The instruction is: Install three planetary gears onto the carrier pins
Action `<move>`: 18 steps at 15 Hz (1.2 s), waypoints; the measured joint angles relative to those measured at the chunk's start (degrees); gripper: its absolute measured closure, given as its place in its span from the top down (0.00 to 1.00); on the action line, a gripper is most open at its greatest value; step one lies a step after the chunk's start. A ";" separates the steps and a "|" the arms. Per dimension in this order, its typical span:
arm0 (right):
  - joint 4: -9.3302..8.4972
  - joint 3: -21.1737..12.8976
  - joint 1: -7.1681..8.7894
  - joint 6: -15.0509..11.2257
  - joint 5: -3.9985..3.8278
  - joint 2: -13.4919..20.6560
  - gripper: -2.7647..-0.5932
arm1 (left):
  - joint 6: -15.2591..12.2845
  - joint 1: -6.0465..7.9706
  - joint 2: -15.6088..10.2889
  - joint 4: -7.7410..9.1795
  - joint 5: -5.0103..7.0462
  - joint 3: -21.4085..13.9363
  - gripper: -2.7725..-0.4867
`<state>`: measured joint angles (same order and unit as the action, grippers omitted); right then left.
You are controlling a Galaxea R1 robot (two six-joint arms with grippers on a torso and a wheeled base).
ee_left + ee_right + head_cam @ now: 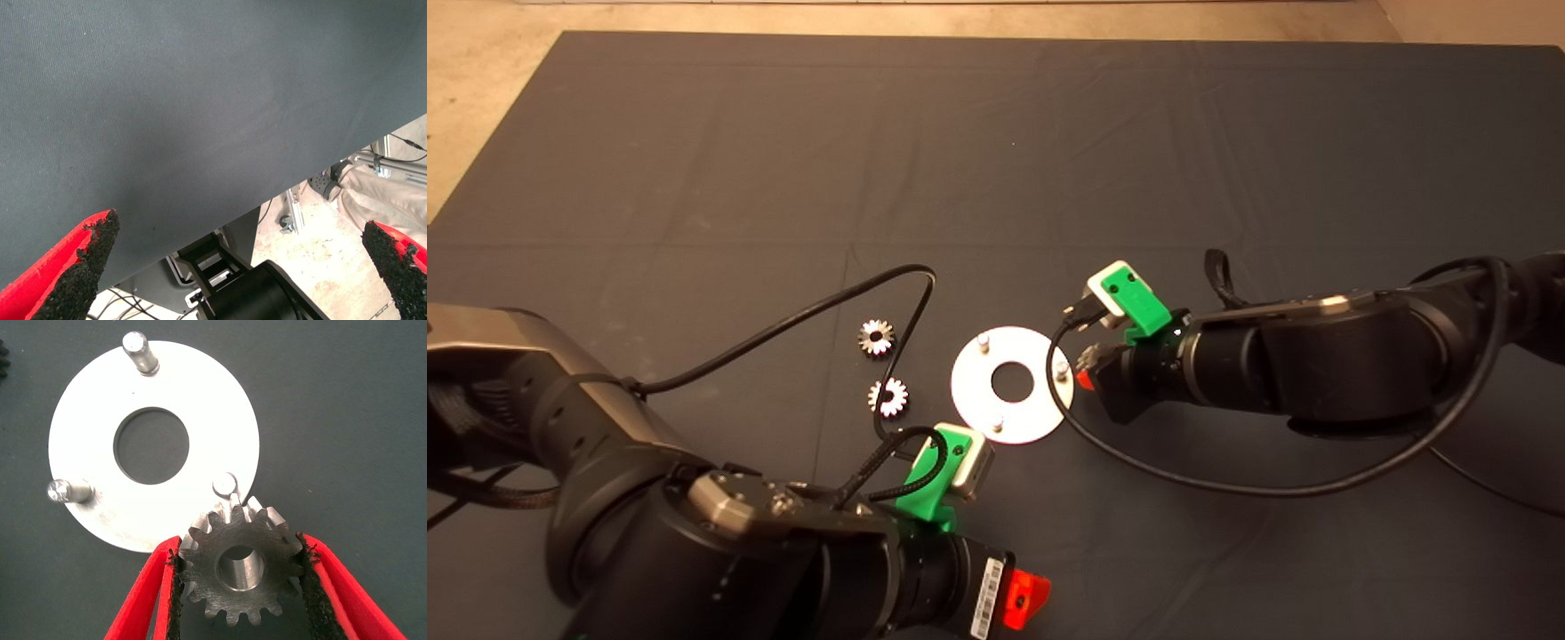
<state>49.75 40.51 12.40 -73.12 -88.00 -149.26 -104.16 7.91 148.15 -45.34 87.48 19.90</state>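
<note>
While the right gripper (240, 570) pinches one small steel gear (239, 568) by its toothed rim, just short of the nearest pin (225, 484) on the disc (200, 407), it looks stiff, slippery. Two gears (876, 337) wait beyond; the left gripper (240, 267) idles, spread.

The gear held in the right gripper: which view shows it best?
The right wrist view: the held gear fills the foreground between the right gripper pads, teeth and bore clear, beside the nearest carrier pin. In the head view the arm hides it. The left wrist view shows only mat and floor.
</note>
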 joint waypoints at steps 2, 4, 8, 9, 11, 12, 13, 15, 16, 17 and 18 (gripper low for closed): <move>-0.99 1.92 0.05 0.02 0.09 -1.12 0.19 | 0.00 0.00 0.13 -0.09 0.00 0.35 0.94; -2.38 3.83 0.05 0.29 -0.04 -1.85 0.19 | 0.00 0.00 0.15 -0.11 0.00 0.52 0.94; -4.57 6.76 0.35 1.71 -0.06 -3.46 0.19 | 0.00 -0.11 1.07 -0.18 0.03 1.71 0.94; -4.90 7.05 0.33 1.82 0.05 -3.59 0.19 | 0.00 -0.12 1.55 -0.17 0.00 2.02 0.94; -5.16 7.50 0.35 2.19 0.02 -3.66 0.19 | 0.00 -0.12 2.20 -0.20 0.00 2.56 0.94; -5.33 7.77 0.33 2.21 -0.02 -3.65 0.19 | 0.00 -0.12 2.34 -0.24 0.00 2.62 0.94; -5.44 7.95 0.34 2.34 -0.06 -3.70 0.19 | 0.00 -0.12 2.34 -0.22 0.00 2.65 0.94; -5.51 8.11 0.33 2.43 -0.06 -3.91 0.19 | 0.00 -0.12 2.36 -0.22 0.02 2.81 0.94; -5.57 8.17 0.33 2.56 0.00 -3.94 0.18 | 0.02 -0.12 2.51 -0.26 0.02 3.01 0.94; -5.66 8.28 0.33 2.58 0.00 -3.94 0.18 | 0.00 -0.12 2.51 -0.28 0.00 3.01 0.94; -5.68 8.41 0.33 2.58 -0.06 -3.94 0.18 | 0.02 -0.12 2.51 -0.30 0.02 3.01 0.94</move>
<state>44.07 48.92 12.73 -70.53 -88.06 -153.20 -104.13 7.79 150.66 -45.64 87.50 22.91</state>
